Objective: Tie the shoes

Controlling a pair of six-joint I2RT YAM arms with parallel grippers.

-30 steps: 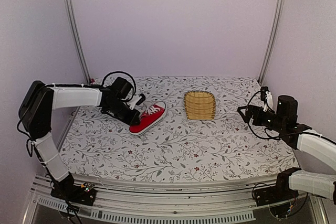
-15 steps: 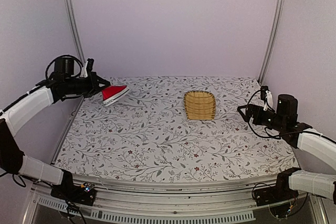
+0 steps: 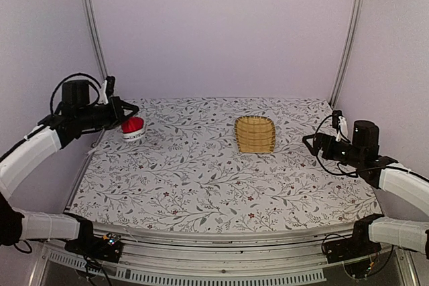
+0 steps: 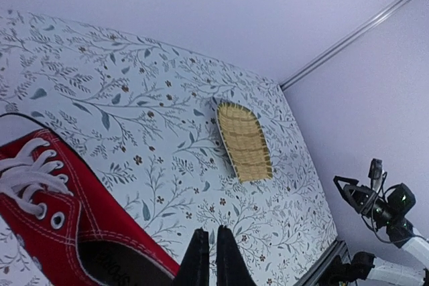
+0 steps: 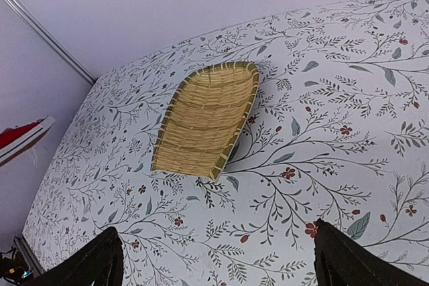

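Note:
The red shoe (image 3: 132, 126) with white laces and a white sole hangs off the table at its far left edge, toe pointing away from the top camera. My left gripper (image 3: 129, 114) is right above it, shut. In the left wrist view the shoe (image 4: 67, 212) fills the lower left, and its heel rim runs up against the closed left gripper (image 4: 208, 254); the contact itself is cut off by the frame's bottom edge. The right wrist view catches the shoe (image 5: 20, 137) raised at the far left. My right gripper (image 3: 307, 143) hovers wide open at the right side, the right gripper (image 5: 214, 229) holding nothing.
A yellow woven basket (image 3: 255, 134) lies on the floral tablecloth (image 3: 201, 179) at the back, right of centre; the basket (image 5: 208, 118) is ahead of the right gripper. Metal frame posts (image 3: 94, 31) rise at both back corners. Walls close in on all sides.
My left arm has swung up and leftward, carrying the shoe from the table's left-centre to its far left edge, off the surface. The right arm has not moved.

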